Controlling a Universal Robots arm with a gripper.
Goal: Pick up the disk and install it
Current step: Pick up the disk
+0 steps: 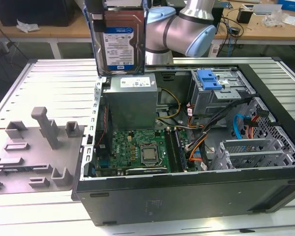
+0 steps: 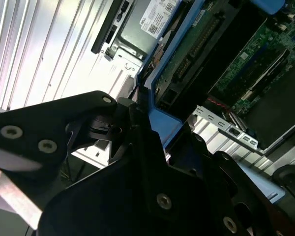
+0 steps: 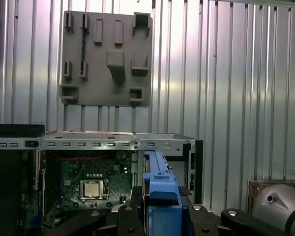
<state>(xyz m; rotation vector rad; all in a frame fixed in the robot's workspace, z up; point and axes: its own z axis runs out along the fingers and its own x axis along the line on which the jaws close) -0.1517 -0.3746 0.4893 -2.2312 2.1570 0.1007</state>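
Note:
The disk (image 1: 119, 42), a silver-grey drive with a white-and-blue label in a blue caddy, hangs upright in the air over the back left corner of the open computer case (image 1: 187, 201). It is just above the grey power supply box (image 1: 132, 101). My gripper (image 1: 119, 7) is shut on its top end at the exterior view's upper edge. In both wrist views the black fingers clamp the caddy's blue edge (image 3: 160, 189), with the drive's green circuit-board side (image 2: 187, 59) facing the second wrist camera.
Inside the case lie the motherboard (image 1: 137, 152), loose cables (image 1: 206, 132) and a drive cage holding a bare blue bracket (image 1: 209, 78). A grey fixture plate (image 1: 34, 147) with upright pegs lies on the slatted table, at the exterior view's left of the case. Benches stand behind.

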